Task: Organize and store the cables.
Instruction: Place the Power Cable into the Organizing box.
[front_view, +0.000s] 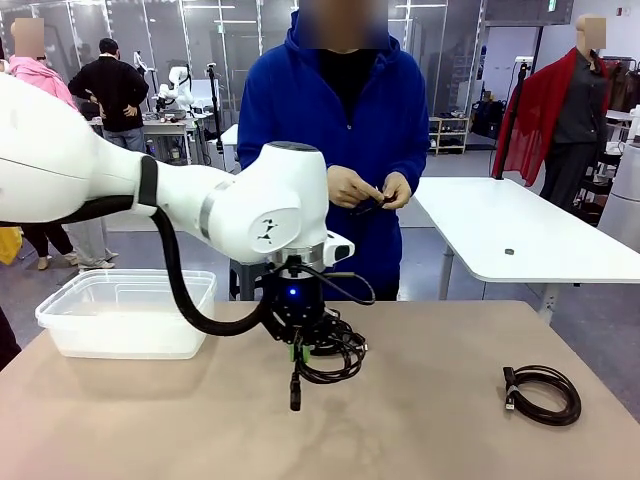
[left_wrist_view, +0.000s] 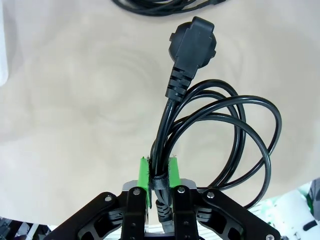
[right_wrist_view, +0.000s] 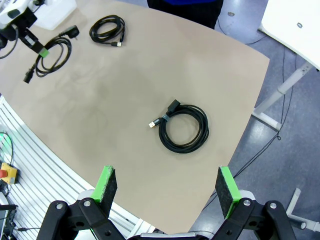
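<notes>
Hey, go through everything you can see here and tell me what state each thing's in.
power cable: coiled, hanging from left claw.
left claw: shut on power cable.
right claw: open, holding nothing.
usb cable: coiled, lying on the table.
far cable: coiled, lying on the table.
plastic bin: open-topped, looks empty.

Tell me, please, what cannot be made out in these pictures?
- Front view: the dark item in the person's hands is too small to identify.
- Front view: the bin's cloudy wall blurs what lies inside.
- Left wrist view: the top edge cuts off a second cable.
</notes>
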